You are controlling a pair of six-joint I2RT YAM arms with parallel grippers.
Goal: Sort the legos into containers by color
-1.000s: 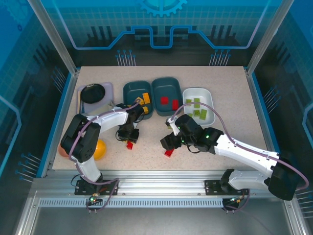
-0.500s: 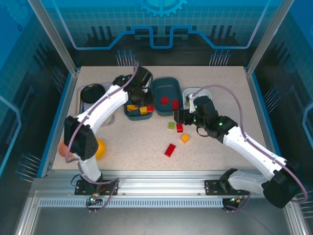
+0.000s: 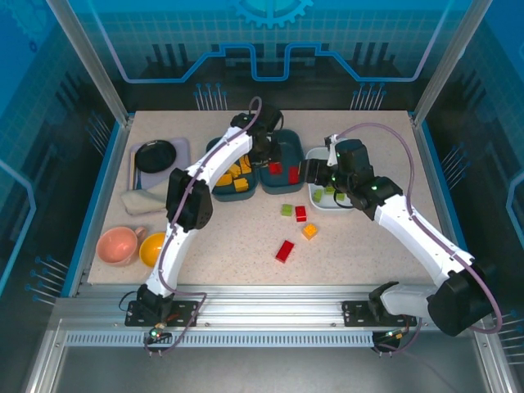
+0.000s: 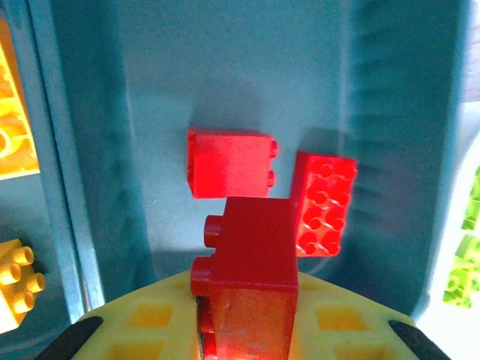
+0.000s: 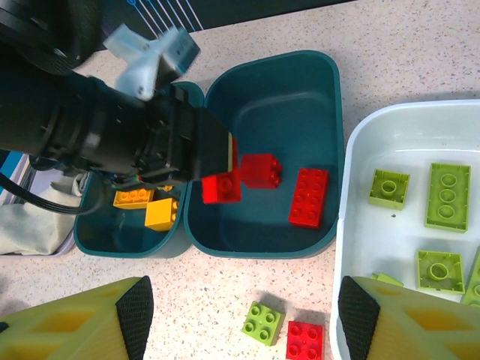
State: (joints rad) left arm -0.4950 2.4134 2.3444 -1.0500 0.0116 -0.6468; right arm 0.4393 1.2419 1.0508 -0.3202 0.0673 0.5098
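Red brick [image 4: 251,262] is hanging pinched in the left tool [image 4: 206,334], jaws clamping it tight right over the middle teal bin [image 5: 300,82]. It's matching the two red bricks [image 4: 229,163] lying inside, so a drop there looks right. The right tool [image 3: 313,173] is hovering at three o'clock of that bin, jaws standing wide and carrying nothing, by the white bin [image 5: 390,142] that's collecting the green bricks [image 5: 447,196]. At six o'clock, four loose legos [image 3: 300,214] are waiting on the bench [image 3: 368,246]. No brand or lettering is showing readable anywhere.
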